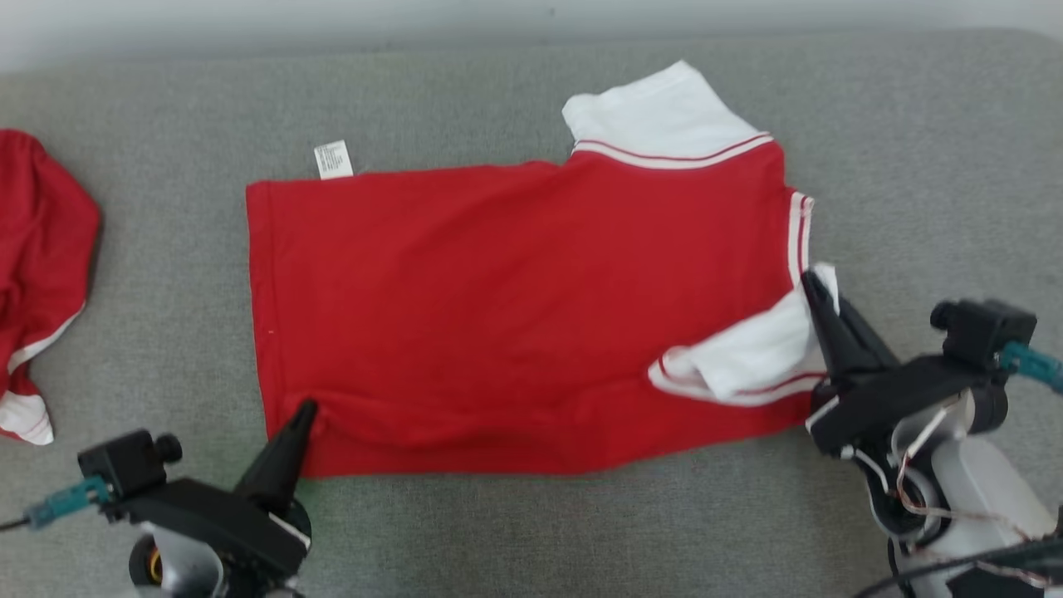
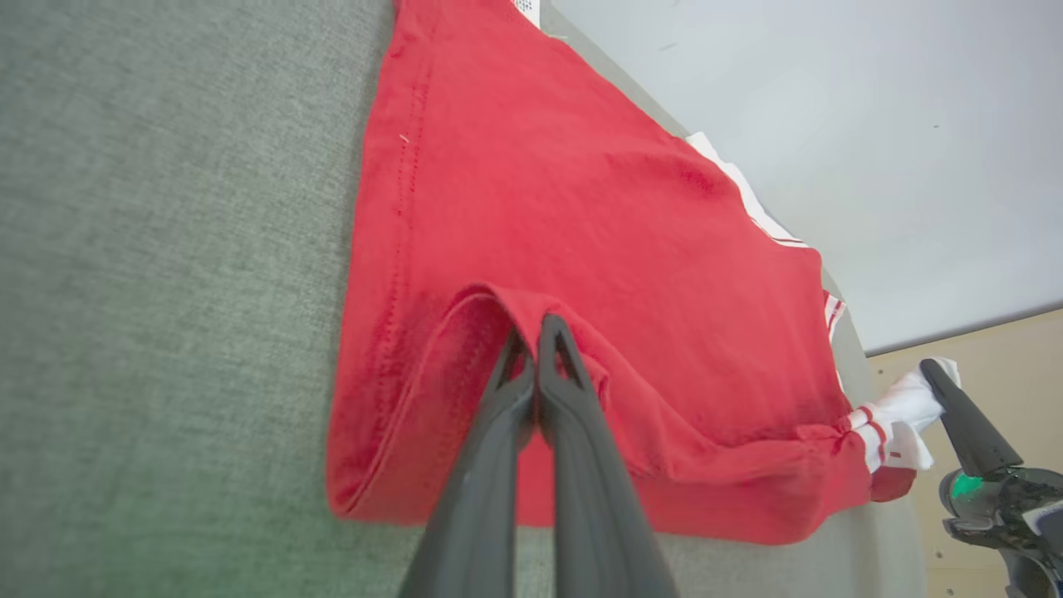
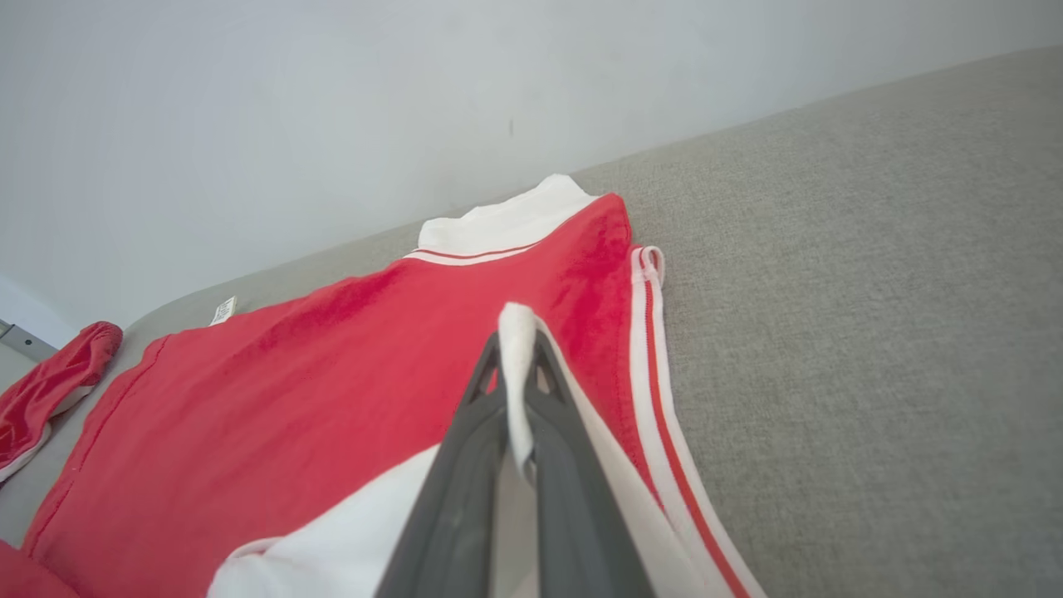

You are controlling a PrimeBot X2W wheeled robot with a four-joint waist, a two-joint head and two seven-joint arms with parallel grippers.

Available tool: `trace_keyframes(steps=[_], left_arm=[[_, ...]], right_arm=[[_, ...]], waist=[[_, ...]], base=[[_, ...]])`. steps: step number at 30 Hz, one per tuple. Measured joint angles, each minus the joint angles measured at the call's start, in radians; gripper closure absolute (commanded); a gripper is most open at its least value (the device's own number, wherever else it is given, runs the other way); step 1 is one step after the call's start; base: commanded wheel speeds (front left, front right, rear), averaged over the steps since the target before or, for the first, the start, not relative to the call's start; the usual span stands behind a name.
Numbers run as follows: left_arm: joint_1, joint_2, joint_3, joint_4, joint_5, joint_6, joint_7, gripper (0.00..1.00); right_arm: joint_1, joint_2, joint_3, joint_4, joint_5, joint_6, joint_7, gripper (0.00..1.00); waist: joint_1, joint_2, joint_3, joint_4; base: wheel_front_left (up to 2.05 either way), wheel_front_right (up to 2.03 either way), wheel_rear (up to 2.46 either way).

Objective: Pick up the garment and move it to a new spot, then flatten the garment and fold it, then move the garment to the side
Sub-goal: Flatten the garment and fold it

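Fingers (image 2: 573, 399) of our left gripper (image 1: 303, 409) pinch the shirt (image 1: 515, 291) hem (image 2: 465, 301), right gripper (image 1: 810, 286) pinches the sleeve (image 1: 756, 349); we should lay both down and let go.

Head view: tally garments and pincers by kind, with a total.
Red garments: 2, the spread shirt and a bunched garment at the left edge.
Pincers: 2, left pincer and right pincer, both shut on the spread shirt.
Total: 4
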Motion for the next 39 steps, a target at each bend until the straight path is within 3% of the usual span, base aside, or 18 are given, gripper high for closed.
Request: trace_keyframes(steps=[15, 16, 17, 18, 22, 27, 35, 39], left_arm=[[-0.1, -0.005, 0.003, 0.073, 0.032, 0.002, -0.054, 1.0], [-0.1, -0.008, 0.003, 0.073, 0.037, 0.004, -0.062, 0.63], [-0.099, -0.01, 0.001, 0.072, 0.047, 0.01, -0.072, 0.0], [-0.096, -0.011, 0.0, 0.07, 0.057, 0.013, -0.084, 0.0], [-0.06, -0.024, 0.009, 0.031, 0.114, 0.049, -0.174, 0.0], [0.012, -0.029, 0.009, -0.024, 0.254, 0.134, -0.308, 0.0], [0.081, -0.031, -0.028, -0.076, 0.457, 0.221, -0.475, 0.0], [0.111, -0.03, -0.052, -0.06, 0.508, 0.231, -0.494, 0.0]], right_arm=[[-0.236, -0.031, 0.151, 0.234, 0.102, 0.0, -0.109, 1.0], [-0.241, -0.03, 0.157, 0.239, 0.115, 0.0, -0.122, 0.91], [-0.244, -0.028, 0.16, 0.245, 0.131, 0.0, -0.136, 0.53], [-0.244, -0.026, 0.163, 0.251, 0.146, 0.0, -0.148, 0.0], [-0.233, -0.024, 0.153, 0.255, 0.177, 0.0, -0.201, 0.0], [-0.164, -0.032, 0.09, 0.212, 0.153, 0.0, -0.233, 0.0], [0.03, -0.011, -0.095, 0.008, -0.088, 0.0, -0.238, 0.0], [0.146, 0.016, -0.135, -0.072, -0.197, 0.0, -0.238, 0.0]], waist=[[0.0, 0.0001, 0.102, 0.023], [-0.0001, 0.0, 0.104, 0.025], [0.0, 0.0001, 0.104, 0.026], [0.0, 0.0001, 0.103, 0.027], [-0.0002, 0.0001, 0.094, 0.027], [-0.0002, 0.0001, 0.075, 0.031], [-0.0004, 0.0, 0.03, 0.038], [-0.0003, 0.0, -0.001, 0.039]], base=[[0.0, 0.0, 0.0], [0.0, 0.0, 0.0], [0.0, 0.0, 0.0], [0.0, 0.0, 0.0], [0.0, 0.0, 0.0], [0.0, 0.0, 0.0], [0.0, 0.0, 0.0], [0.0, 0.0, 0.0]])
